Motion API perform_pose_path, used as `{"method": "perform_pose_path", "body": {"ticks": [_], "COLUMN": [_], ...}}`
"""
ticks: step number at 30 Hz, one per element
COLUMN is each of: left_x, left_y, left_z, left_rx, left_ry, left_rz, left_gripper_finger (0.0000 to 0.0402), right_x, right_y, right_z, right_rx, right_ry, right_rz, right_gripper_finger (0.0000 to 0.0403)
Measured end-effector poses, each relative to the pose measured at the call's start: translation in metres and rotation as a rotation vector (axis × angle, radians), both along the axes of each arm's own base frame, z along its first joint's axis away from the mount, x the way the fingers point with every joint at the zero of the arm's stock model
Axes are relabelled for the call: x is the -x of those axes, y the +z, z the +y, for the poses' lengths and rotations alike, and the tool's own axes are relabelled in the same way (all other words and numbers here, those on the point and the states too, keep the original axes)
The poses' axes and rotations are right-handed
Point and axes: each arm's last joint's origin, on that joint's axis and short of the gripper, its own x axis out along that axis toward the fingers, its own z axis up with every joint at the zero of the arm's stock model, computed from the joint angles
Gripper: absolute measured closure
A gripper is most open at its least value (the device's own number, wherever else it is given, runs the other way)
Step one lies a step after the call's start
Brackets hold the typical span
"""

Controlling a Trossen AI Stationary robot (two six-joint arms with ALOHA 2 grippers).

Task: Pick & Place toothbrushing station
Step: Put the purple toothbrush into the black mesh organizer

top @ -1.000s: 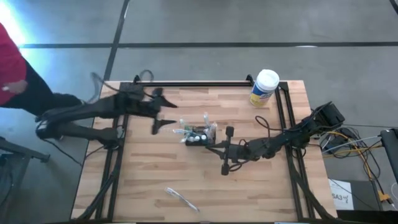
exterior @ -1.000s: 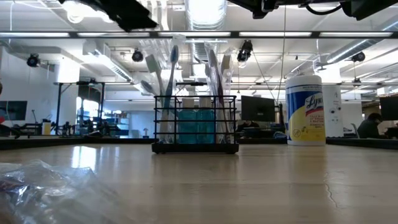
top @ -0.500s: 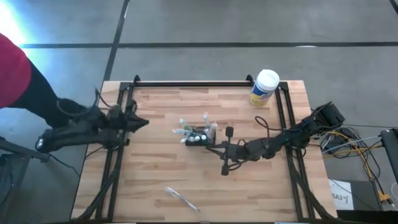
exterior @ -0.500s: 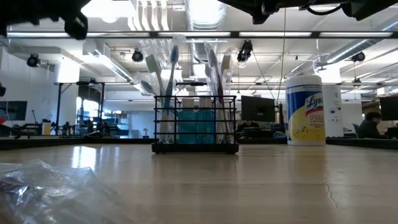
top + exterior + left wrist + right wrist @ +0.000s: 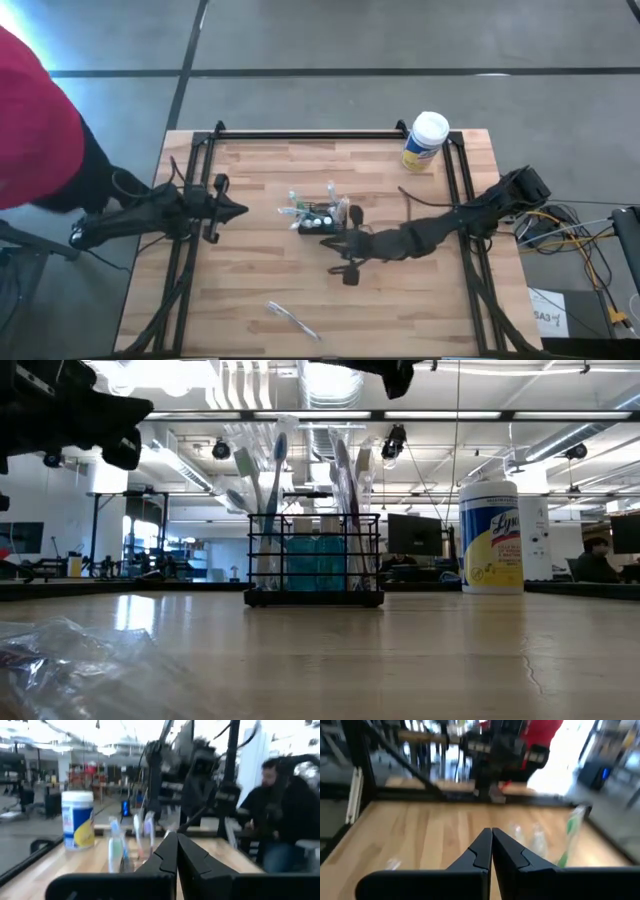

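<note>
Left gripper (image 5: 238,210) closed, empty, at table's left edge. Right gripper (image 5: 340,244) closed, empty, just beside toothbrushing station (image 5: 318,216) mid-table (image 5: 400,310). Low view alone shows toothbrushes (image 5: 277,470) upright; high view, lone toothbrush (image 5: 290,318) near front.

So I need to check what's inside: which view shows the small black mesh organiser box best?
The low view: the small black mesh organiser box stands side-on, toothbrushes upright, blue items behind the mesh. The high view gives only its top; the left wrist view blurs it behind the fingers; the right wrist view shows only some toothbrushes.
</note>
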Motion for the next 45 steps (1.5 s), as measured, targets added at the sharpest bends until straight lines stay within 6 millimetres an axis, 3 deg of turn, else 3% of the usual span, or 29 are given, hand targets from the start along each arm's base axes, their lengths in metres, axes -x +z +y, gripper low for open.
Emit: {"method": "perform_pose_path", "body": {"ticks": [8,18,26,36,45], "left_x": [0.002,0.004,0.004,0.004,0.003], "left_y": [0.005,0.01,0.01,0.009,0.008], "left_z": [0.001,0.001,0.001,0.001,0.001], "left_rx": [0.003,0.051,0.082,0.083,0.086], "left_ry": [0.06,0.046,0.038,0.033,0.033], "left_rz": [0.044,0.024,0.03,0.039,0.052], "left_gripper_finger": [0.0397,0.0397,0.0396,0.0396,0.0396], "right_x": [-0.045,-0.101,-0.139,-0.165,-0.164], "right_y": [0.0,-0.02,-0.043,-0.045,-0.054], "right_z": [0.04,0.101,0.132,0.148,0.143], "right_rx": [-0.175,-0.319,-0.443,-0.578,-0.642], "right_ry": [0.075,0.125,0.045,0.027,-0.035], "right_rz": [0.205,0.402,0.518,0.5,0.561], "right_gripper_finger": [0.0394,0.0394,0.0375,0.027,0.0235]}}
